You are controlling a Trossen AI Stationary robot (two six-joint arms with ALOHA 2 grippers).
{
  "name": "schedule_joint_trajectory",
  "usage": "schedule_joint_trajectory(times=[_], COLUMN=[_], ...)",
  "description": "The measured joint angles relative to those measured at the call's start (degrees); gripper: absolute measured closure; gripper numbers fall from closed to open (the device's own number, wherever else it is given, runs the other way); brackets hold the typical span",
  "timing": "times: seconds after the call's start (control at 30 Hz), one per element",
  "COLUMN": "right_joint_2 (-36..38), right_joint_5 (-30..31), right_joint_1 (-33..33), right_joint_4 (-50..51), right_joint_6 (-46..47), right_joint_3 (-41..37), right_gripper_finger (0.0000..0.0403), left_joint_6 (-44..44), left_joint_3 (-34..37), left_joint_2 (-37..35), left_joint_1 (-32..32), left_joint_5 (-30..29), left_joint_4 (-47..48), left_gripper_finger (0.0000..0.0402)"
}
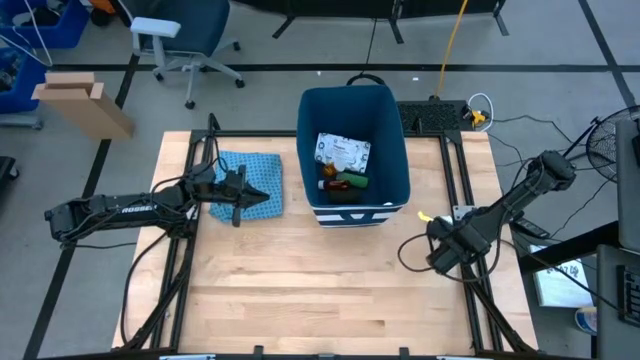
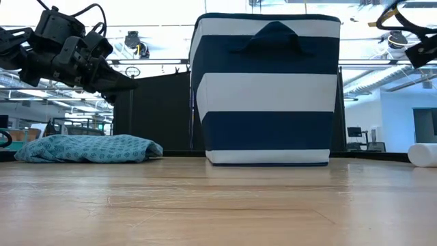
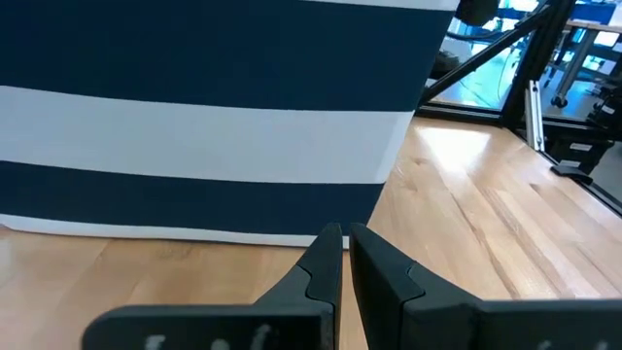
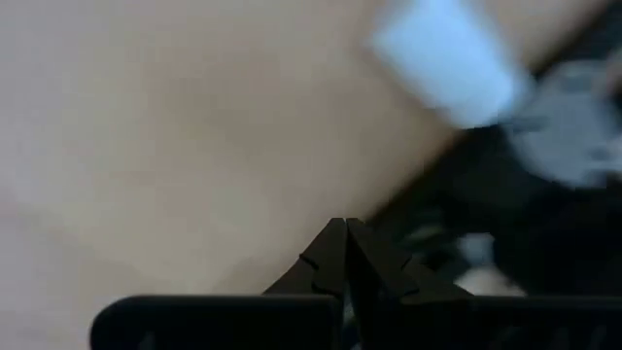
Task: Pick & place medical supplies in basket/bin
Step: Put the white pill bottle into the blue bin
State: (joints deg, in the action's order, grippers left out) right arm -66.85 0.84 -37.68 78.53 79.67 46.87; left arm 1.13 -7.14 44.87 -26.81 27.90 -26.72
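Wood surface: pale plank table [image 1: 330,290], framed by black rails, carrying the bin, the cloth and both arms.
Room: grey floor with taped lines; a white-based office chair [image 1: 185,45] at 11 o'clock beyond the table, a cardboard box [image 1: 82,103] at 10 o'clock, a black mat with cables at 1 o'clock.
Bin: one dark-blue bin [image 1: 355,155] with white stripes, standing at 12 o'clock on the table, striped short side toward the near edge.
Supplies, counted: four inside the bin, all at its bottom: one flat white packet [image 1: 343,151] with dark print, one green cylinder [image 1: 352,181], one slim red tube [image 1: 336,175], one dark bottle [image 1: 343,193] with an orange label.
Cloth: one light blue patterned cloth [image 1: 252,184], lying flat on the table at 9 o'clock of the bin.
White roll: one small white cylinder [image 2: 423,154] at 3 o'clock near the table edge.
Left claw [image 1: 262,192]: above the cloth's bin-side edge, facing the bin; fingers [image 3: 326,264] drawn nearly together with only a thin slit, holding nothing.
Right claw [image 4: 345,238]: at 4 o'clock by the table's rail, fingers pressed together, empty.
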Motion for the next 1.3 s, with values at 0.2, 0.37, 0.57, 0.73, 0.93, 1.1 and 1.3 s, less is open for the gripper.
schedule_joint_trajectory(times=[0.2,0.37,0.57,0.73,0.93,1.1,1.3], right_joint_2=[0.0,0.0,-0.2,-0.2,-0.2,-0.2,-0.2], right_joint_5=[2.2,2.2,-1.1,2.3,6.1,10.1,9.6], right_joint_1=[0.1,2.5,6.7,10.5,14.5,18.1,24.7], right_joint_4=[2.1,4.6,2.5,1.9,1.5,7.3,10.6], right_joint_6=[-5.2,-1.0,-12.5,-20.8,-38.0,-44.3,-42.1], right_joint_3=[0.0,0.0,0.0,0.0,0.0,0.0,-1.2], right_gripper_finger=[0.0402,0.0402,0.0402,0.0402,0.0403,0.0403,0.0403], left_joint_6=[0.1,0.1,0.1,0.1,0.0,0.0,-0.6], left_joint_3=[0.0,0.0,0.0,0.0,0.0,0.0,0.0], left_joint_2=[0.0,0.0,0.0,0.0,0.0,0.0,0.0], left_joint_1=[0.0,0.0,0.0,0.0,0.0,0.0,0.0], left_joint_5=[0.0,0.0,-2.0,-3.5,-3.5,-3.5,-3.5], left_joint_4=[0.0,0.0,-0.1,-0.1,-0.1,-0.1,0.0], left_gripper_finger=[0.0376,0.0376,0.0376,0.0376,0.0376,0.0376,0.0376])
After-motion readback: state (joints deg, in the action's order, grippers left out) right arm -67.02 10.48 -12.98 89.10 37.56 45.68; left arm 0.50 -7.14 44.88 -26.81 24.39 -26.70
